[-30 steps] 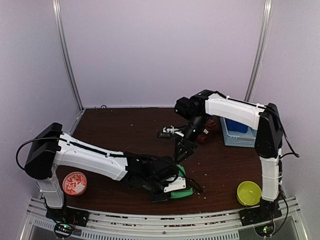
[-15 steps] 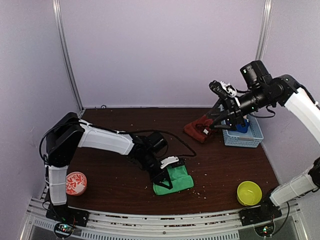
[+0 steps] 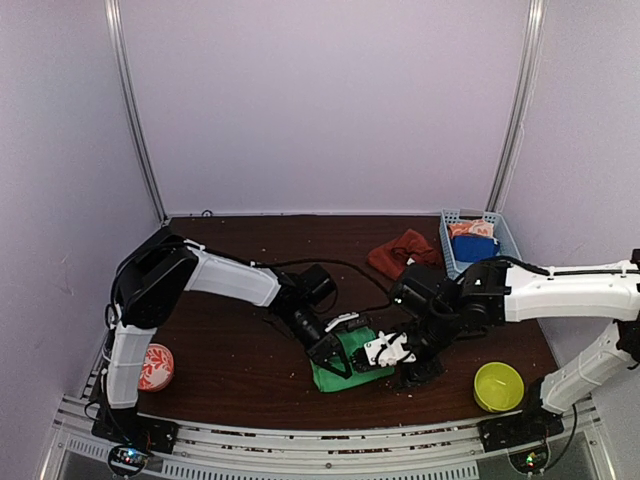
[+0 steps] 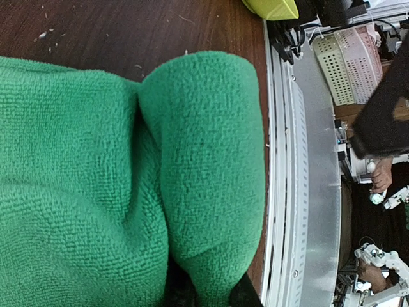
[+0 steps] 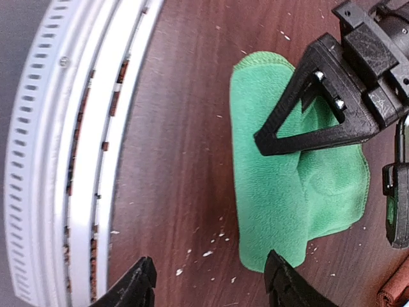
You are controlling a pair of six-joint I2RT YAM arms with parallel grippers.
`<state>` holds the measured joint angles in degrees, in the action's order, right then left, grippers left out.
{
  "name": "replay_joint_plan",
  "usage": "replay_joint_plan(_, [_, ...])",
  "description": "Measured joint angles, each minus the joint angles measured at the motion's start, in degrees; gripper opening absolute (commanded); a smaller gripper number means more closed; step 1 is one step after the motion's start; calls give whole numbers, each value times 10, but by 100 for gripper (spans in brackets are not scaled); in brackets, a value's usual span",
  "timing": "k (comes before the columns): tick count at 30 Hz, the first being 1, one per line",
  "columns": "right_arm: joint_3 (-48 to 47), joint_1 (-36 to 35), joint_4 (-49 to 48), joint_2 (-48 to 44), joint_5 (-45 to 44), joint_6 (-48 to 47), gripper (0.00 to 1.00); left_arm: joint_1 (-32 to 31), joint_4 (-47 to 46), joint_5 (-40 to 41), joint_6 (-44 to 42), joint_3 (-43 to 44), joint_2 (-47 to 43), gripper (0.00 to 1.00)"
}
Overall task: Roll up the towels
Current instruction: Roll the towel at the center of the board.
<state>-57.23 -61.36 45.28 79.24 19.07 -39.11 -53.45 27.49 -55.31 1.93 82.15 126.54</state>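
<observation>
At the left near edge of the bench (image 3: pixel 230 250) sits a red-patterned bowl (image 3: pixel 152 367), half hidden behind the left arm. Toward the middle, the left pincer (image 3: pixel 338 355) lies low over the green towel (image 5: pixel 281 211). It looks clamped on a thick fold, since the left wrist view shows cloth bunched between two dark fingertips (little else of them shows). The towel is a loose, partly rolled lump near the front rail, not yet a tight bundle. Just right of it, the right pincer (image 5: pixel 211 281) hangs with its fingers apart and empty, above and beside the towel's free end.

Rolling this one well probably means the right arm pinning or gathering that loose end while the left turns its fold over evenly. The edges should stay aligned so the roll does not cone or spring open. With both arms so close, care is needed that the fingers do not collide.

Farther back and right, the rust-red towel (image 3: pixel 400 255) lies crumpled beside a blue basket (image 3: pixel 447 250), unrolled. A yellow-green bowl (image 3: pixel 497 386) sits near the right front.
</observation>
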Motion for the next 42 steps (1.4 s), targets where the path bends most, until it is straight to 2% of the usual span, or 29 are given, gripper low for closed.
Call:
replay_joint_plan(7, [46,-33,-150,79,-110,13,60,0,2,1,4,1,0,10])
replay_joint_plan(12, [55,-42,-204,110,-156,16,57,1,4,3,6,1,0,11])
replay_joint_plan(13, [55,-43,-213,115,-164,16,52,1,5,3,6,1,0,12])
replay_joint_plan(18, [58,-44,-248,145,-189,11,24,1,7,6,7,2,0,29])
replay_joint_plan(22, [50,-44,-246,154,-191,13,13,1,3,38,11,-10,-13,41])
replay_joint_plan(24, [44,-42,-240,155,-182,16,10,-2,-12,78,19,-35,-43,46])
replay_joint_plan(27, [26,-29,-222,164,-148,19,8,-6,-37,172,42,-100,-123,48])
replay_joint_plan(36, [-98,65,-82,247,22,24,5,-12,-140,480,70,-289,-448,51])
replay_joint_plan(39, [-154,101,-21,293,88,24,5,-40,-165,535,49,-323,-509,51])
replay_joint_plan(42, [-203,130,35,337,151,22,5,-90,-174,581,12,-327,-517,51])
